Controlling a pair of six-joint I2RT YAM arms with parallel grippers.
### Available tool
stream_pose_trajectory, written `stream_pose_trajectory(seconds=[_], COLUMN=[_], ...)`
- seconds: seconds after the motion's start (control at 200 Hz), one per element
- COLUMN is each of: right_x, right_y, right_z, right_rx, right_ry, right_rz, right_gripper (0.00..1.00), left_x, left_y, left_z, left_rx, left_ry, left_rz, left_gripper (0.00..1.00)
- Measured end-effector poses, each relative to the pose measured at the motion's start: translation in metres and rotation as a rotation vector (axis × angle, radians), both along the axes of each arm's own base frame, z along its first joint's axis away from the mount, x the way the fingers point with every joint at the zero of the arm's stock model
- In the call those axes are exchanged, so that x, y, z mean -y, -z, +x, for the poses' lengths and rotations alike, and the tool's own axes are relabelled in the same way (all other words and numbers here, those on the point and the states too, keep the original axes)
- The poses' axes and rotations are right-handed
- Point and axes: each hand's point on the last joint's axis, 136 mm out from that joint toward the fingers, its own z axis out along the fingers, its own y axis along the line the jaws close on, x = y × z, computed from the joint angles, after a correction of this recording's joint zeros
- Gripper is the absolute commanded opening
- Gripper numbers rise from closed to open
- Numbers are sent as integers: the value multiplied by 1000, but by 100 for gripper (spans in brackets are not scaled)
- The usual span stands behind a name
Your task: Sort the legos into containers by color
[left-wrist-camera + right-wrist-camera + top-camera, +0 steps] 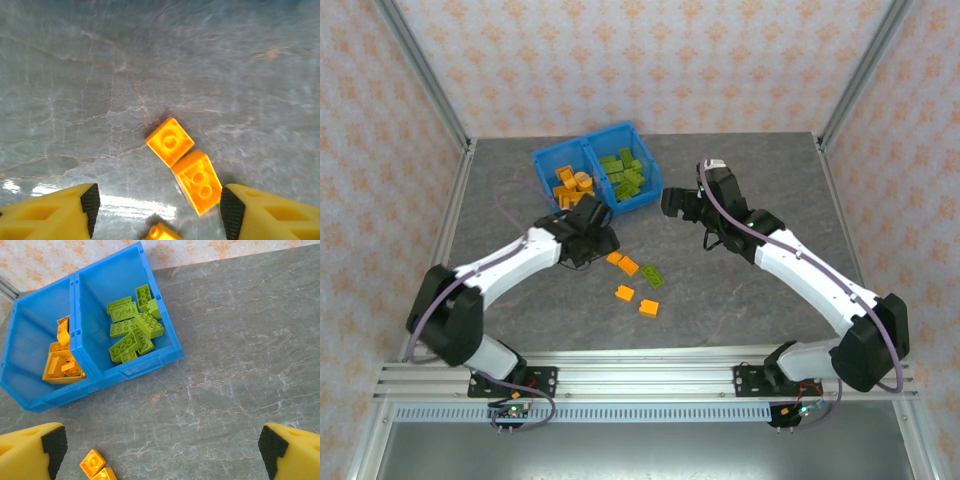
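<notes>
Right, my left gripper hangs with its jaws spread and empty over two touching orange bricks on the table. The right gripper is spread and empty too, near the blue bin. The bricks look light, rigid and slick — I'd pinch one across its flat side walls, not corner to corner. Green bricks lie in the bin's right compartment, orange ones in the left.
</notes>
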Motion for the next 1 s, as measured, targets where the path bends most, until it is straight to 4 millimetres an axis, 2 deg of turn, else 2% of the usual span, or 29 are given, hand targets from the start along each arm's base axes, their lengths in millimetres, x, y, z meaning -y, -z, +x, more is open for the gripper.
stream_pose_trajectory(seconds=[0.12, 0.275, 0.435, 0.621, 0.851, 1.001], right_x=[4, 9, 16, 26, 37, 41], right_y=[1, 4, 3, 8, 3, 4], right_z=[3, 5, 7, 4, -3, -5], right_rx=[5, 2, 9, 6, 17, 14], right_ry=[28, 52, 93, 131, 169, 179], right_rz=[-14, -36, -51, -66, -73, -76], right_gripper=[99, 99, 99, 99, 99, 99], left_x=[4, 11, 22, 19, 12, 13], left_y=[22, 29, 43, 67, 69, 72], left_z=[11, 23, 36, 25, 15, 13], left_rx=[-70, -92, -130, -215, -259, -271], left_ry=[-97, -158, -175, -196, -221, -221], left_rz=[6, -8, -14, 18, 45, 42], left_gripper=[65, 65, 60, 55, 46, 45])
